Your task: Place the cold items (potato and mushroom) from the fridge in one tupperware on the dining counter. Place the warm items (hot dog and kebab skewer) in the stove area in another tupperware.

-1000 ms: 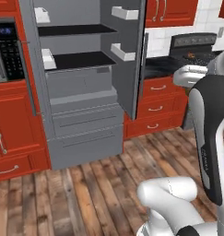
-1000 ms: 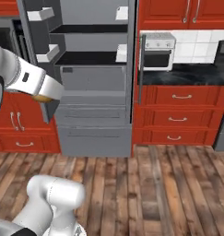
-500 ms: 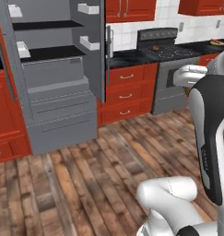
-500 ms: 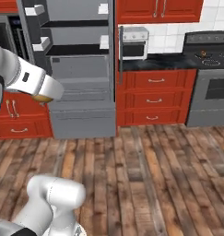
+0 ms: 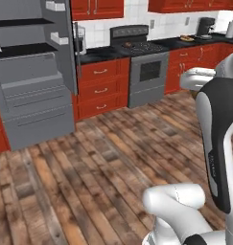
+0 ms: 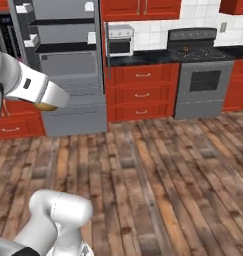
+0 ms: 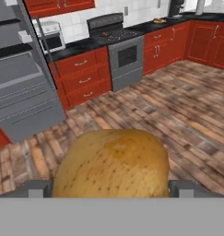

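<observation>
A large tan potato (image 7: 111, 161) sits between my two dark finger tips, and my gripper (image 7: 111, 186) is shut on it. In the right base view a sliver of the potato (image 6: 44, 106) peeks out under the white hand at the left, well above the floor. The grey fridge (image 5: 31, 95) stands open at the left with its door swung out. The black stove (image 5: 144, 72) lies ahead between red cabinets. The hot dog is on the counter right of the stove and the kebab skewer on the stove top; the mushroom and tupperware are out of view.
Wooden floor (image 5: 99, 162) stretches between me and the red cabinets (image 6: 140, 92). A toaster oven (image 6: 120, 42) stands on the dark counter beside the fridge. A coffee machine (image 5: 205, 26) and a small orange-brown thing (image 5: 186, 38) sit on the counter right of the stove.
The whole picture has slid left as the base turned right: the fridge moved to the edge and the stove came into view. The potato stays in my gripper.
</observation>
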